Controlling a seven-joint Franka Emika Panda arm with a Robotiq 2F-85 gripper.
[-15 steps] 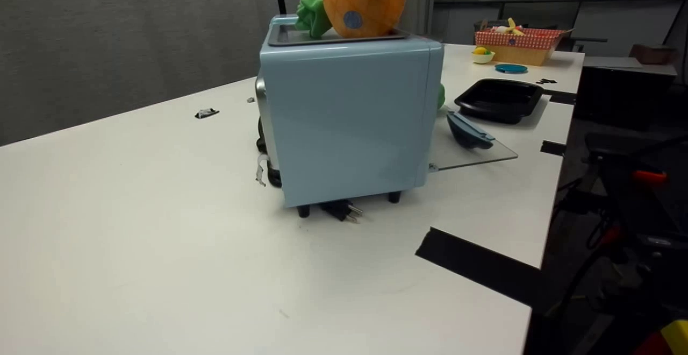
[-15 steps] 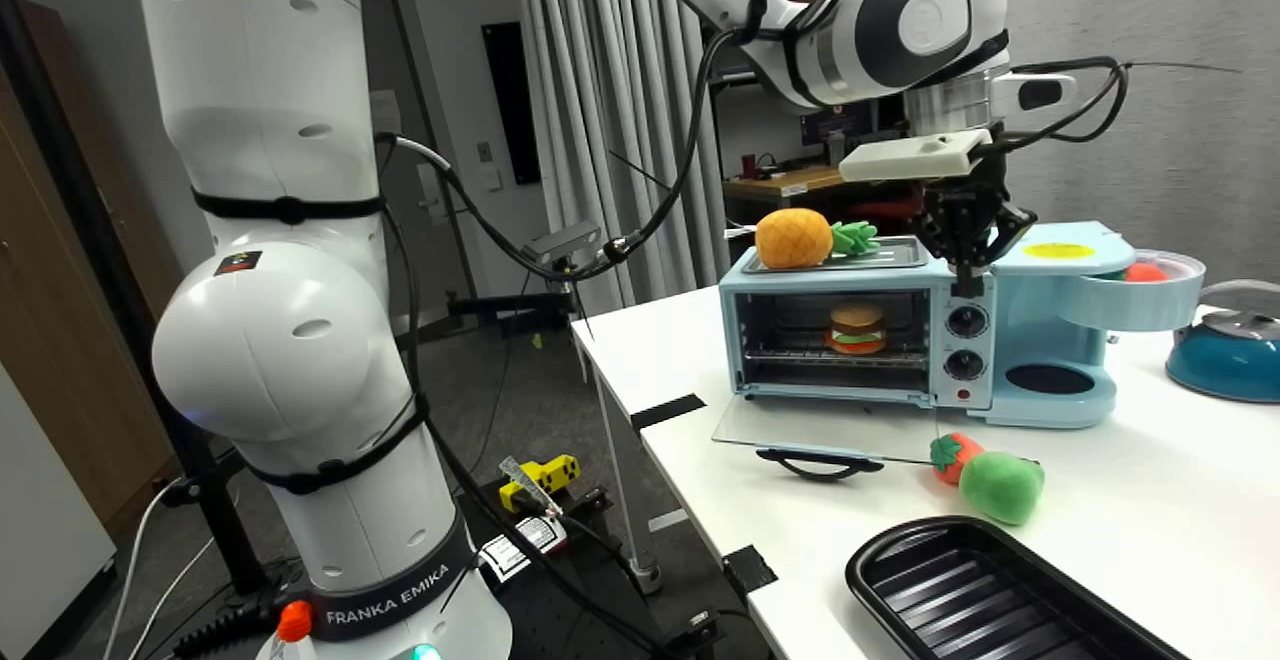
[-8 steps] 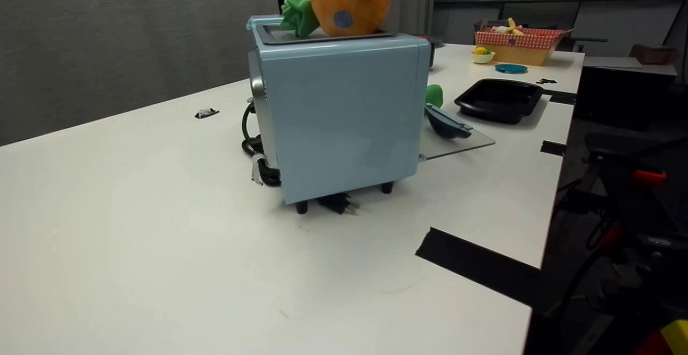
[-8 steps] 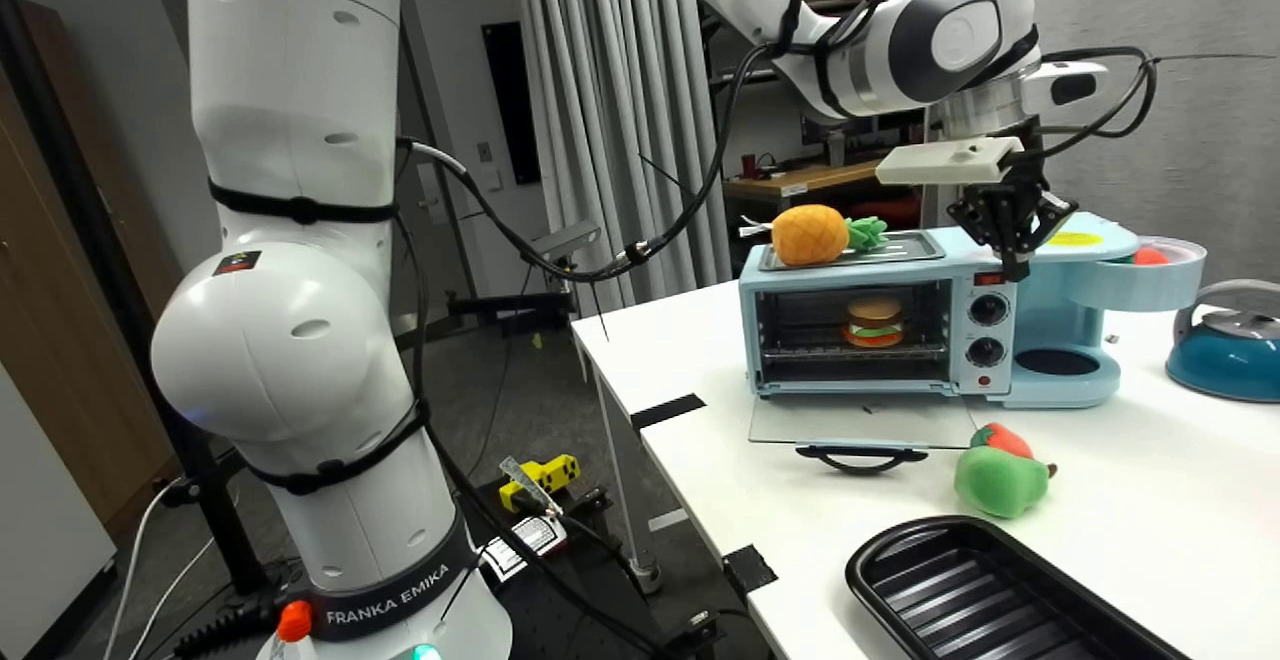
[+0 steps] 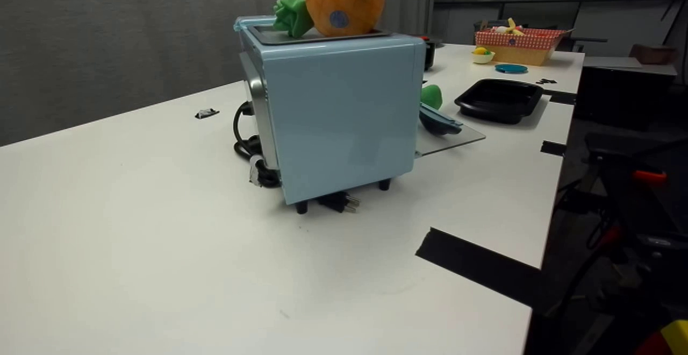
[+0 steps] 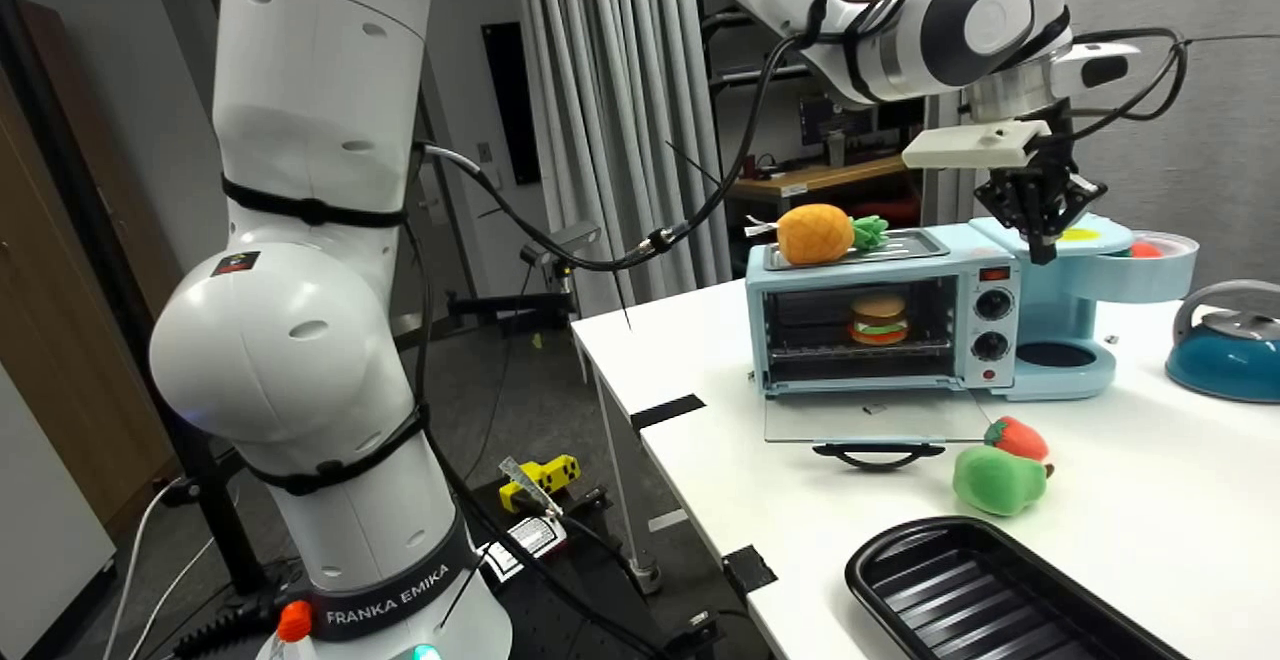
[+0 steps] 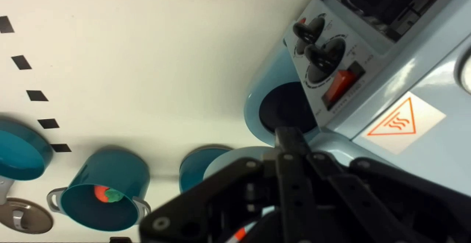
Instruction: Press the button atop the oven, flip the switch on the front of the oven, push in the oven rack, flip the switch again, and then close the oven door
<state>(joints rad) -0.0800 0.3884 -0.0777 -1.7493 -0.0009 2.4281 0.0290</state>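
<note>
The light blue oven point(image 6: 860, 275) stands on the white table; its plain side point(image 5: 344, 118) faces the camera in an exterior view. Its glass door point(image 6: 850, 418) lies open with its black handle point(image 6: 878, 456). A wire rack point(image 6: 820, 351) inside carries a toy burger point(image 6: 878, 320). The red switch point(image 7: 340, 84) on the front panel shows in the wrist view, beside two black knobs. A white round thing point(image 7: 466, 73) on the top is cut off; I cannot tell if it is the button. My gripper point(image 6: 1042, 246) is shut and empty, just right of the switch panel.
A toy pineapple point(image 6: 815, 234) sits on a tray atop the oven. A strawberry point(image 6: 1016, 437) and green toy point(image 6: 998, 481) lie by the door. A black tray point(image 6: 1000, 590) is near the front edge. Teal pots point(image 7: 106, 187) and a kettle point(image 6: 1225, 340) stand beyond.
The oven has slid back and turned, with its door. The strawberry has shifted right. My gripper has moved right and back, from in front of the red switch, which now shows.
</note>
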